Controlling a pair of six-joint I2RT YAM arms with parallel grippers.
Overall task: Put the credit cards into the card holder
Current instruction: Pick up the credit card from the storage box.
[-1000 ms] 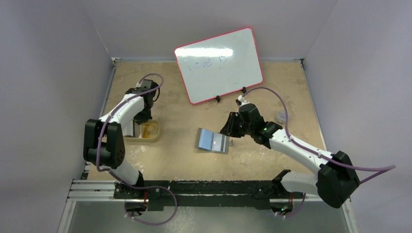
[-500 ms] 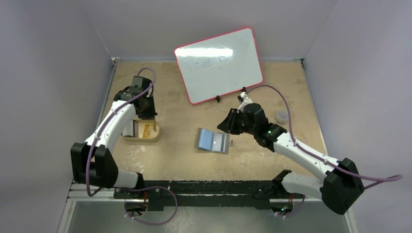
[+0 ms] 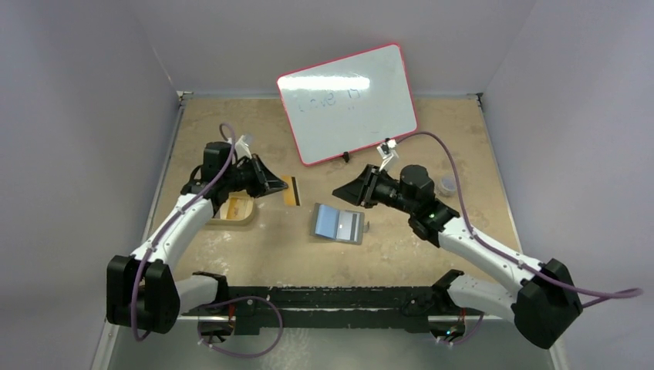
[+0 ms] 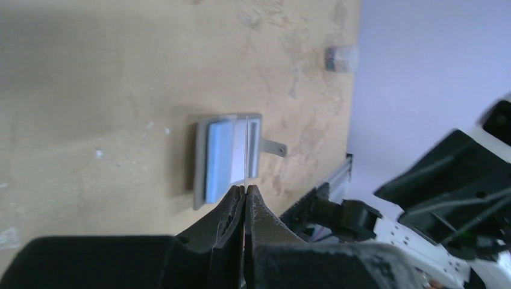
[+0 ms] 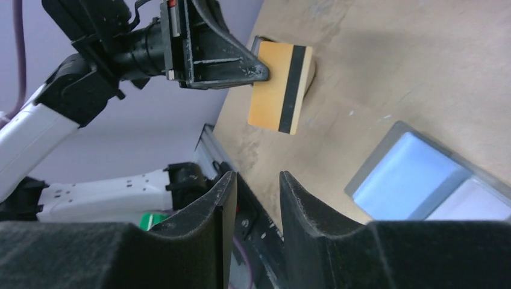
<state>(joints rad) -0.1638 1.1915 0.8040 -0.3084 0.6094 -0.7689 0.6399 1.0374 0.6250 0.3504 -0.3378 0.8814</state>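
A gold credit card (image 3: 291, 190) with a black stripe hangs in the air, my left gripper (image 3: 276, 187) shut on its left edge. In the left wrist view the card (image 4: 247, 150) shows edge-on above the pinched fingertips (image 4: 245, 189). The grey card holder (image 3: 338, 223) lies open on the table, blue-grey pockets up, tab (image 4: 274, 147) at its right. My right gripper (image 3: 343, 193) hovers above the holder's far right side, facing the card, open and holding nothing. Its wrist view shows the card (image 5: 280, 87), the holder (image 5: 422, 180) and the gripper itself (image 5: 258, 176).
A gold tin (image 3: 235, 210) sits below the left arm at the table's left. A red-framed whiteboard (image 3: 347, 104) stands propped at the back. A small clear jar (image 3: 446, 184) is near the right edge. The metal rail (image 3: 308, 297) runs along the front.
The left gripper rose from the gold tin with the card and swung right toward the middle. The right gripper lifted, turned to face it and opened slightly wider.
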